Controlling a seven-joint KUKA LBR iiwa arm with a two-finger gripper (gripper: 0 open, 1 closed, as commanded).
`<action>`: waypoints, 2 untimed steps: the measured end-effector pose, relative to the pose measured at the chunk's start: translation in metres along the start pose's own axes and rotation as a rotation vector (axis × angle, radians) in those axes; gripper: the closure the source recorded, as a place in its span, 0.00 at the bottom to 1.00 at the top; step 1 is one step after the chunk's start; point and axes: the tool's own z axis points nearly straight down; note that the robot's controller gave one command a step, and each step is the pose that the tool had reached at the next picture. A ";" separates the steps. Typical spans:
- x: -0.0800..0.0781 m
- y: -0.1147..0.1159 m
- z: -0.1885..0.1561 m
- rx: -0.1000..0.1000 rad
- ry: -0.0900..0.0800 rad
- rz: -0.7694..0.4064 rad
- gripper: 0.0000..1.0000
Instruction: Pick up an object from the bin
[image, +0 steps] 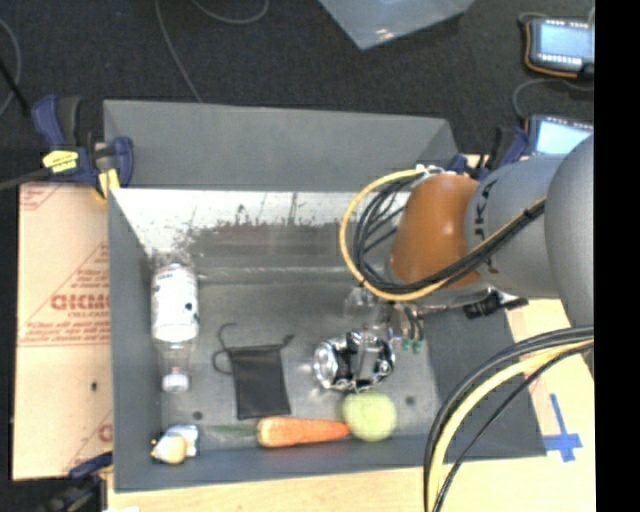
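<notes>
Gripper: the two-finger gripper (368, 352) hangs low over the right front part of the grey metal bin (300, 215), under the arm's orange wrist cover (432, 235). Whether it is apart or together cannot be told, as its tip merges with the shiny thing below.
Thing under it: a shiny, silvery, crumpled-looking object (328, 362) lies touching or just beside the gripper's left side. It is probably the target, judging by the low position, but no grasp is visible.
Why so placed: the arm enters from the right and points straight down, which suits a lift from above.
Nearest neighbours: a round yellow-green fruit or ball (371, 416) lies just in front of the gripper, with a long orange carrot (300, 432) touching it along the front wall.
Further off: a flat black fabric pouch (260, 380) lies in the middle. A clear plastic bottle with a white label (174, 305) lies by the left wall. A small white-and-yellow thing (174, 446) sits in the front left corner.
Layout: the things lie loose, not heaped, but some lie close together or touch.
Count: six loose things, one of each kind.
</notes>
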 end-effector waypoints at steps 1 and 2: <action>0.017 0.016 0.007 -0.005 -0.001 0.144 1.00; 0.017 0.015 0.007 -0.004 -0.002 0.143 1.00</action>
